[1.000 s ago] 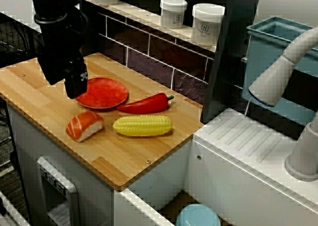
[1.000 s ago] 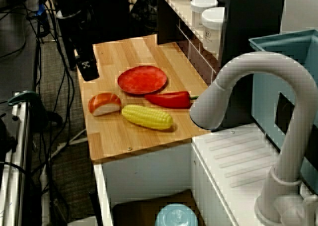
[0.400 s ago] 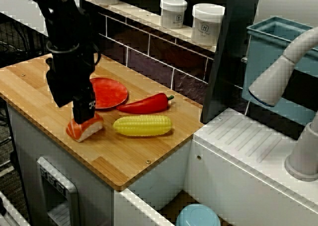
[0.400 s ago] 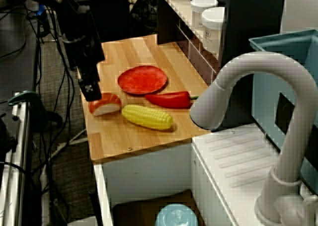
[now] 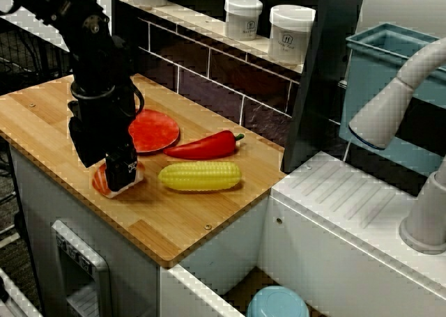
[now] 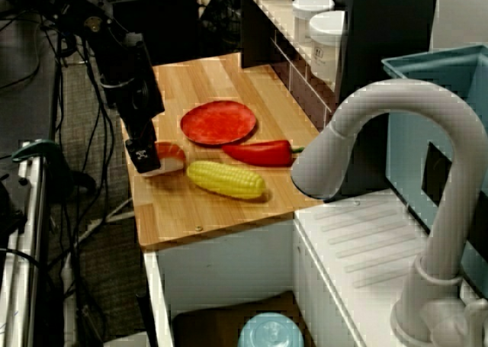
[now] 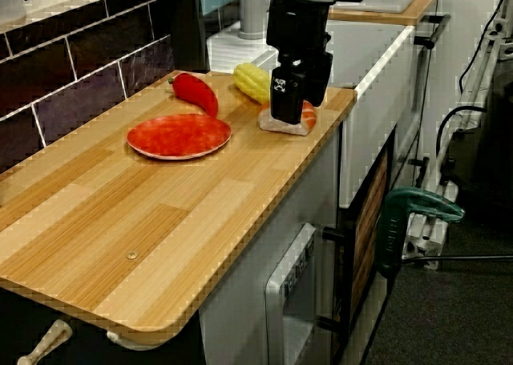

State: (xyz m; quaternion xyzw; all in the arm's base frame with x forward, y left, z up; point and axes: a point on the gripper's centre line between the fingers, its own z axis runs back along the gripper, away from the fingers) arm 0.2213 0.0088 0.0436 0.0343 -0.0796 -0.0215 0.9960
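My black gripper (image 5: 120, 179) is down on the salmon sushi piece (image 5: 100, 180) near the front edge of the wooden counter (image 5: 42, 125). Its fingers hide most of the sushi in the view from the front. Seen from over the faucet, the gripper (image 6: 145, 157) covers the left end of the sushi (image 6: 172, 155). Looking along the counter, the gripper (image 7: 287, 112) stands in front of the sushi (image 7: 305, 119). The view from the front shows the gap between the fingers. A red plate (image 5: 157, 130) lies just behind, and a yellow corn cob (image 5: 200, 175) is to the right.
A red pepper (image 5: 202, 147) lies between the plate and the corn. White jars (image 5: 291, 33) stand on the tiled ledge behind. A grey faucet (image 5: 394, 104) and a blue bin (image 5: 390, 52) are at the right over the white sink unit. A blue bowl (image 5: 277, 304) sits below.
The gripper has moved from beside the red plate forward and down onto the sushi piece. The plate, pepper and corn have not moved.
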